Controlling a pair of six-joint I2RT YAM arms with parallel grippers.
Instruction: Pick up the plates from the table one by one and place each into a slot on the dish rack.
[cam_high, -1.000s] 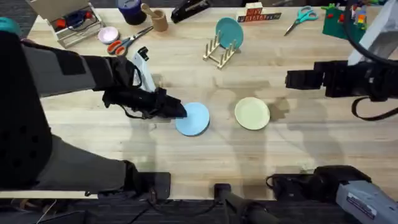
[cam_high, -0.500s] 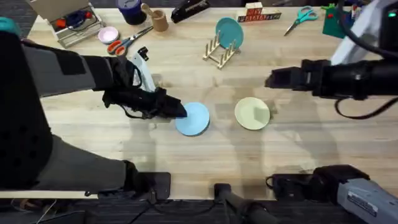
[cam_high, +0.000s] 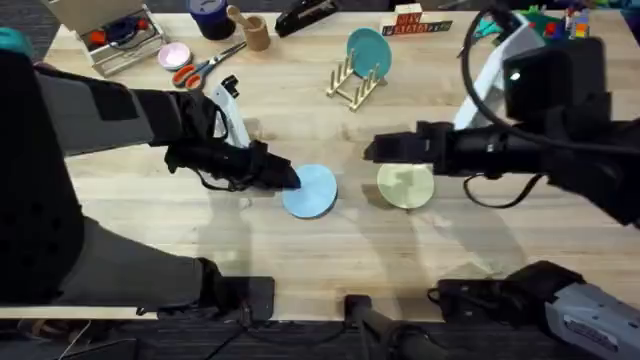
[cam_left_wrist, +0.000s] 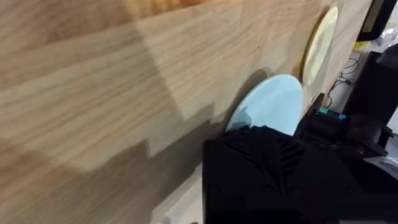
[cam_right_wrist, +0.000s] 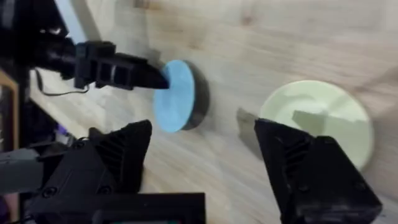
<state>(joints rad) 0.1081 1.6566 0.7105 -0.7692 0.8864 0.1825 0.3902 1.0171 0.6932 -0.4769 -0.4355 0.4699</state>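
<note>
On the left, the left gripper touches the left rim of the light blue plate, which is tilted with its right side up off the table; I cannot tell if its fingers pinch the rim. To the right lies the cream-yellow plate. The right gripper hovers with fingers spread, just beyond this plate's far-left edge, so the right arm is nearer to it. The dish rack stands farther back, already holding a teal plate.
</note>
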